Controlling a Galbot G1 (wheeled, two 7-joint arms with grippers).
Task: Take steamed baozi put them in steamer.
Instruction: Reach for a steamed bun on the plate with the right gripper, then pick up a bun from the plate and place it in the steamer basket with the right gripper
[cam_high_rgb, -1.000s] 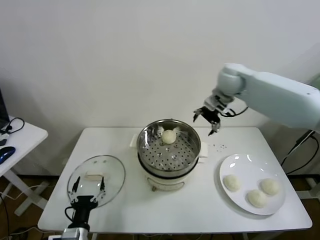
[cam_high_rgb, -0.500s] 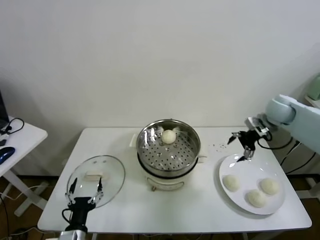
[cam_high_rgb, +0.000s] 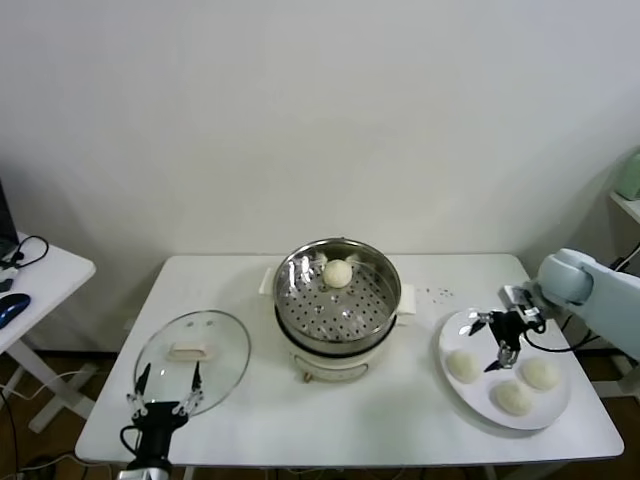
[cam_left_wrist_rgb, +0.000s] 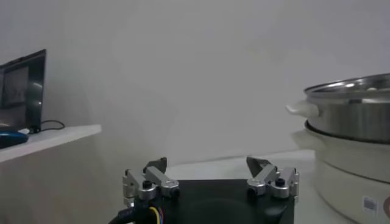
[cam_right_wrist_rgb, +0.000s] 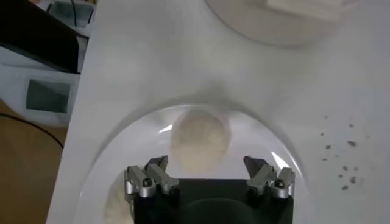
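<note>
The steel steamer (cam_high_rgb: 338, 300) stands mid-table on its cream cooker base and holds one baozi (cam_high_rgb: 338, 272) at its far side. Three baozi lie on the white plate (cam_high_rgb: 478, 395) at the right: one to the left (cam_high_rgb: 463, 365), one to the right (cam_high_rgb: 540, 373), one at the front (cam_high_rgb: 514, 397). My right gripper (cam_high_rgb: 485, 345) is open and empty just above the plate's far left part. In the right wrist view its jaws (cam_right_wrist_rgb: 207, 165) are spread over one baozi (cam_right_wrist_rgb: 200, 141). My left gripper (cam_high_rgb: 162, 392) is open and empty at the front left; the left wrist view shows it (cam_left_wrist_rgb: 208, 165) too.
A round glass lid (cam_high_rgb: 193, 355) lies on the table at the left, just beyond the left gripper. Dark specks (cam_high_rgb: 438, 293) dot the table between steamer and plate. A side table (cam_high_rgb: 40, 280) with cables stands at the far left. The steamer's side (cam_left_wrist_rgb: 353, 115) fills the left wrist view's edge.
My right gripper has swung from beside the steamer's far right rim out and down to just over the plate, still open. My left gripper has drawn back a little toward the table's front edge.
</note>
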